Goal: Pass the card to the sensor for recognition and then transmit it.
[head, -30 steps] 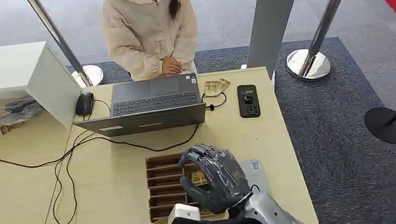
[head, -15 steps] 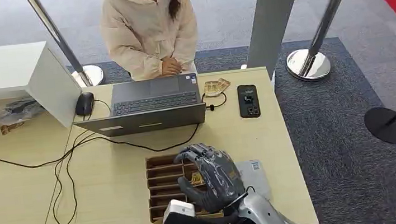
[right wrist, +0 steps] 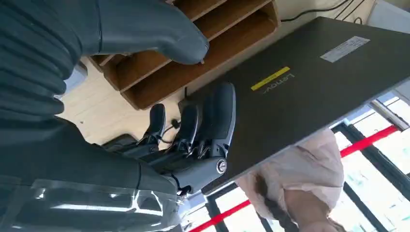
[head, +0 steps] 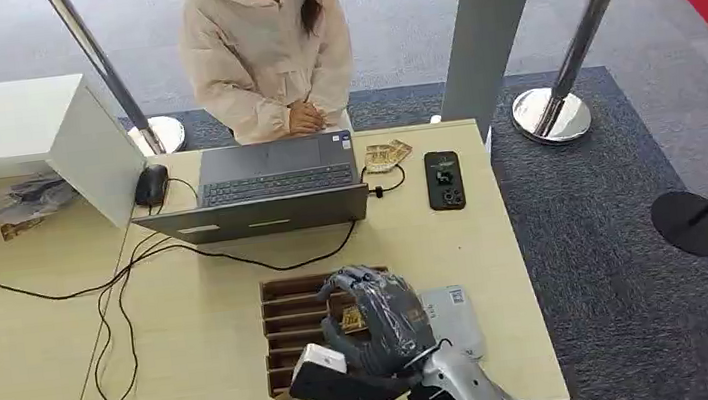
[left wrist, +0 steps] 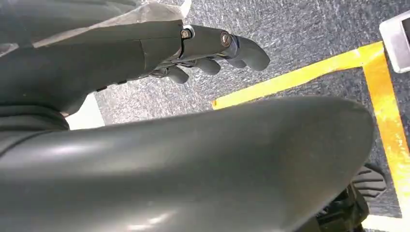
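A wooden slotted card tray (head: 287, 313) lies near the table's front edge. A yellowish card (head: 351, 319) stands in one of its slots. My right hand (head: 379, 318) hovers right over the tray's right half, its fingers spread above the card and holding nothing. In the right wrist view the thumb (right wrist: 159, 34) sits over the tray slots (right wrist: 193, 63), apart from the darker fingers (right wrist: 212, 121). The pale grey sensor pad (head: 454, 317) lies flat just right of the tray. My left hand (left wrist: 212, 46) hangs over the floor with loose fingers and nothing in it.
An open laptop (head: 273, 184) stands behind the tray, its cables trailing left across the table. A black phone (head: 443, 180) lies to its right. A person (head: 267, 49) sits at the far side. A white box (head: 20, 132) stands at the back left.
My right hand has drawn back towards me and come down closer to the tray; the sensor pad is now more exposed to its right.
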